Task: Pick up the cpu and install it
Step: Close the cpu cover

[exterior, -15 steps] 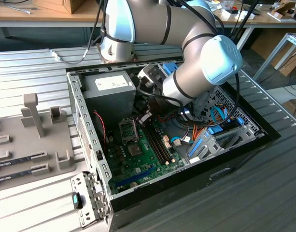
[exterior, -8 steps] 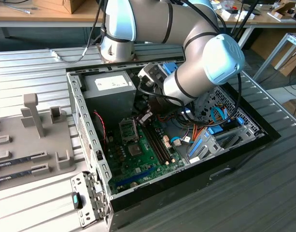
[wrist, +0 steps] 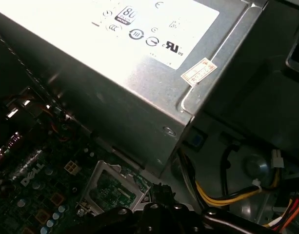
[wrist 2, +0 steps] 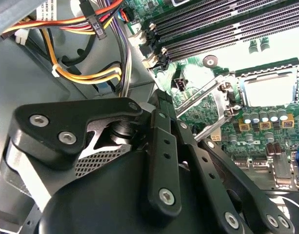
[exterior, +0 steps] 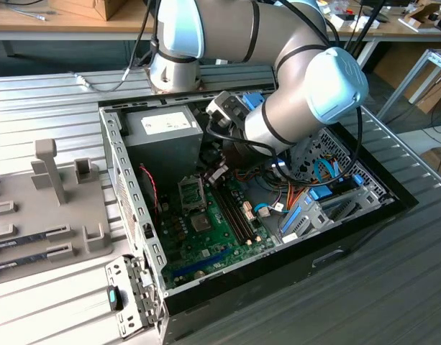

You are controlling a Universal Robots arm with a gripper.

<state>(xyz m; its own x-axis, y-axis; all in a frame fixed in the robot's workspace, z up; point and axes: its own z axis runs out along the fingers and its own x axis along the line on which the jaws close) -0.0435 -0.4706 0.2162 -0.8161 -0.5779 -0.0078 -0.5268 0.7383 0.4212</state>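
In the second wrist view, a pale silvery square with a thin green edge, which looks like the cpu point(wrist 2: 269, 89), lies flat inside the motherboard's socket. The socket's metal hold-down frame point(wrist 2: 208, 105) stands swung up beside it. In the exterior view the socket point(exterior: 191, 191) sits below the grey power supply. My gripper point(exterior: 218, 175) hangs just above the board, beside the socket on the exterior view's right. Its black linkage point(wrist 2: 161, 161) is close to the raised frame. The first wrist view has the gripper point(wrist: 156, 214) next to that frame point(wrist: 108, 187).
The grey power supply point(exterior: 166, 133) point(wrist: 139, 63) stands close behind the socket. Bundled coloured cables point(wrist 2: 86, 73) run beside the gripper. Memory slots point(exterior: 234, 210) point(wrist 2: 212, 24) lie nearby. The case walls point(exterior: 130, 194) enclose the board. A grey parts holder point(exterior: 51, 208) sits at the exterior view's left.
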